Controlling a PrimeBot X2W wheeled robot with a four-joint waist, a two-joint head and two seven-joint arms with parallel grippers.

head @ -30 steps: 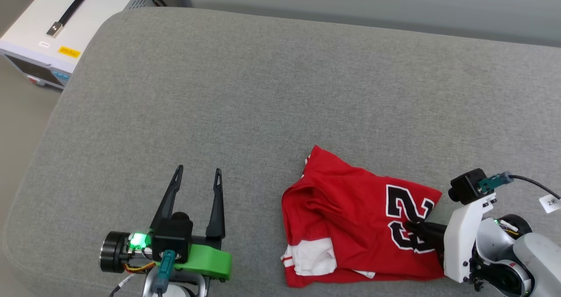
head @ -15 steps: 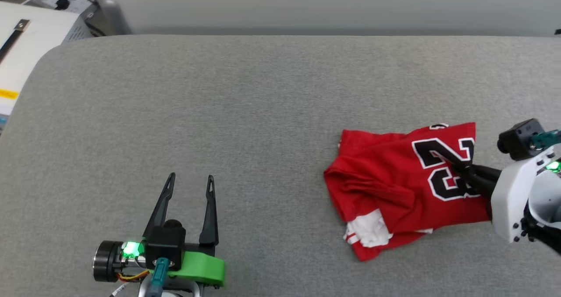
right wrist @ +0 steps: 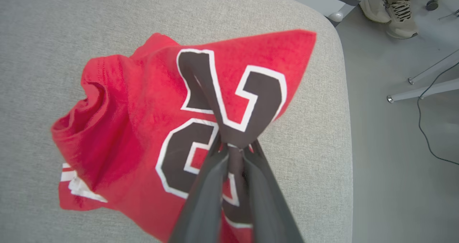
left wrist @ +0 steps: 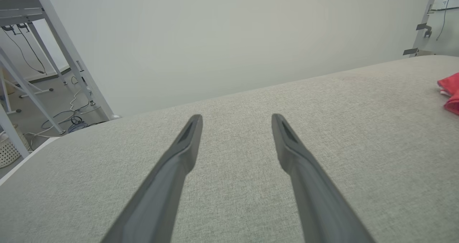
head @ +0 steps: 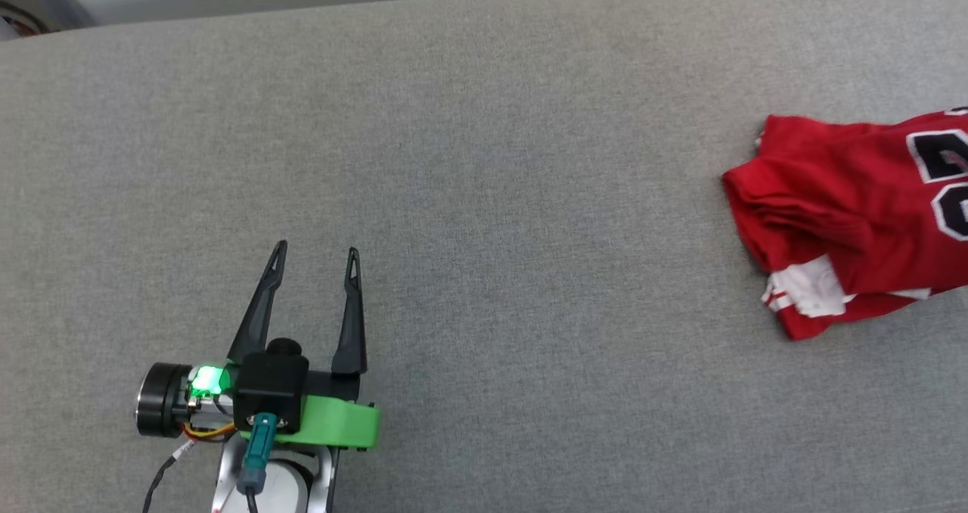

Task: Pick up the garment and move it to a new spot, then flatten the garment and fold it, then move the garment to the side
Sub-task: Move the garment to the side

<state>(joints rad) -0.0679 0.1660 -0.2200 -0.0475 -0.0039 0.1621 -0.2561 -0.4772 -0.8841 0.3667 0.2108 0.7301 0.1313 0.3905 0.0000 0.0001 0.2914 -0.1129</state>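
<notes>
- Room: pale wall point(left wrist: 215, 38) behind the surface. Grey floor point(right wrist: 394, 135) lies past its right end, with a person's shoes point(right wrist: 389, 8), thin metal legs point(right wrist: 423, 89) and a cable point(right wrist: 430, 128). A white frame point(left wrist: 53, 56) and loose cords point(left wrist: 75, 117) show off the far left corner.
- Surface: wide grey upholstered cushion point(head: 484, 195) with rounded corners and a bare weave.
- Garment point(head: 854, 218): sits at the cushion's far right end and is cut off by the head view's right edge. It is bunched and creased, not flat. The long axis runs roughly left-right across the head view. The white sleeve point(head: 805, 290) is tucked at the near-left corner and the numeral faces up. In the right wrist view the garment point(right wrist: 143, 110) lies close to the cushion's rounded right edge, with one red corner pointing toward that edge.
- Key relation: the garment is well apart from the left gripper point(head: 317, 248), off to its right and a bit farther back. The right arm is the nearer one by far.
- Right gripper point(right wrist: 233, 148): jaws nearly closed, pinching a tuck of cloth at the black numeral. The fabric tents up to the fingertips and the rest drapes down to the cushion.
- Left gripper point(left wrist: 236, 118): jaws spread wide and holding nothing. The fingers point along bare cushion toward the wall.
- Judgement: this looks like the move-to-new-spot step. The set-down needs to keep off the right edge, and flattening will need the left arm brought across.
</notes>
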